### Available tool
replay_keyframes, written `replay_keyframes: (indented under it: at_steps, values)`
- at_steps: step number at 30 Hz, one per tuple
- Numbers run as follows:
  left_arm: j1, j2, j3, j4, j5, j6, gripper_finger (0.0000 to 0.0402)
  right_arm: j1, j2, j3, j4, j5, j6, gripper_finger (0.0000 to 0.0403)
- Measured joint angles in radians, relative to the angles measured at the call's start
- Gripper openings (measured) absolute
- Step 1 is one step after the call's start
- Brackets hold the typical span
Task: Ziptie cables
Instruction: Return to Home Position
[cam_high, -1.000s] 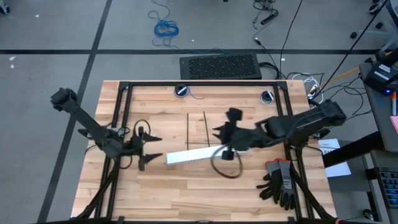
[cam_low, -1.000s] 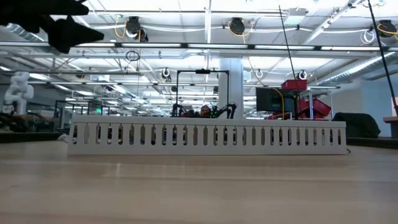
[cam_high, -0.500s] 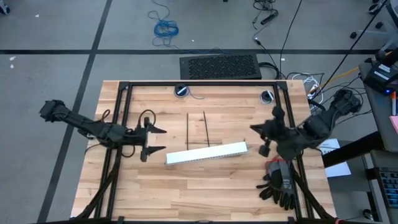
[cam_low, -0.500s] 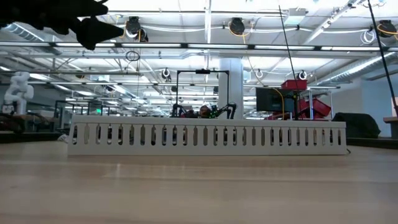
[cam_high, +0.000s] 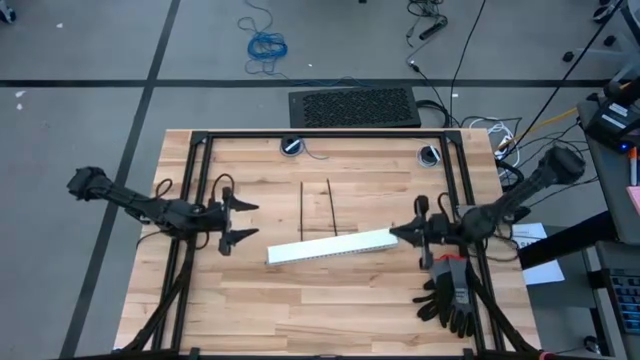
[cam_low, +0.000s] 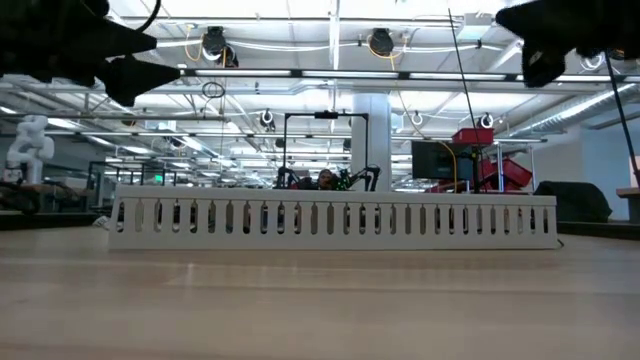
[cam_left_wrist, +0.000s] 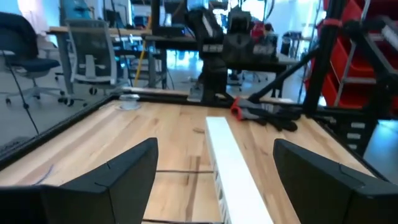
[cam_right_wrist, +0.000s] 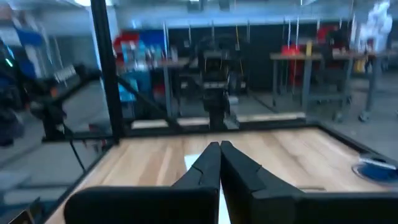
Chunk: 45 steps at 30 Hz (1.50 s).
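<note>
Two zipties (cam_high: 316, 209), thin straight black strips, lie side by side flat on the wooden table, just beyond the white slotted strip (cam_high: 332, 246). No bundle of thin coloured cables shows on the table. My left gripper (cam_high: 243, 221) hovers open above the table's left part, pointing level toward the strip (cam_left_wrist: 229, 167) and the zipties (cam_left_wrist: 177, 170). My right gripper (cam_high: 395, 234) is shut, fingers together (cam_right_wrist: 219, 157), and points left near the strip's right end. In the low view both grippers (cam_low: 140, 62) (cam_low: 540, 45) hang well above the strip (cam_low: 330, 222).
Black and grey gloves with red (cam_high: 450, 290) lie by the table's near right corner. A black frame (cam_high: 320, 135) runs along the table's far, left and right sides. Two round fittings (cam_high: 292, 146) (cam_high: 429, 155) sit near the far edge. Bare wood lies nearer than the strip.
My right arm has drawn back from over the table's middle toward the right edge, then swung round and come down by the white strip's right end, pointing left. My left gripper has shifted slightly toward the far edge, staying open. Strip and zipties have not moved.
</note>
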Motion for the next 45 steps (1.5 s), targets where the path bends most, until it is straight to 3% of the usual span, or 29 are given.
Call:
replay_keyframes:
  at_steps: [2, 5, 13, 17, 20, 24, 27, 31, 36, 39, 45]
  values:
    - [0.0, -0.03, -0.022, 0.01, -0.008, -0.001, 0.0315, -0.077, 0.0, -0.084, 0.143, -0.092, -0.006, 0.0]
    - [0.0, -0.081, -0.056, 0.013, -0.011, -0.001, 0.0315, -0.193, 0.0, -0.146, 0.211, -0.184, 0.026, 0.0]
    - [0.0, -0.236, -0.073, -0.161, -0.05, -0.029, 0.0315, -0.385, -0.018, -0.103, 0.074, -0.341, -0.008, 0.0]
    - [-0.002, -0.339, -0.073, -0.241, -0.051, -0.036, 0.0315, -0.395, -0.123, -0.103, 0.031, -0.386, -0.068, 0.0]
    - [-0.01, -0.402, -0.073, -0.251, -0.049, -0.006, 0.0315, -0.395, -0.267, -0.101, -0.138, -0.382, -0.081, 0.0]
    - [-0.026, -0.402, -0.041, -0.351, -0.134, -0.001, 0.0315, -0.395, -0.482, -0.103, -0.357, -0.377, -0.078, 0.0]
    - [-0.04, -0.402, -0.038, -0.353, -0.143, -0.002, 0.0315, -0.394, -0.625, -0.103, -0.47, -0.384, -0.084, 0.0]
    - [-0.055, -0.402, -0.038, -0.357, -0.174, -0.001, 0.0315, -0.394, -0.752, -0.116, -0.53, -0.381, -0.117, 0.0]
    - [-0.115, -0.402, -0.014, -0.442, -0.203, -0.02, 0.0315, -0.396, -0.754, -0.12, -0.536, -0.384, -0.123, 0.0]
    - [-0.146, -0.402, -0.014, -0.448, -0.252, -0.022, 0.0315, -0.396, -0.756, -0.12, -0.521, -0.381, -0.102, 0.0]
    - [-0.155, -0.399, -0.013, -0.444, -0.255, -0.024, 0.0315, -0.396, -0.756, -0.12, -0.455, -0.371, -0.088, 0.0]
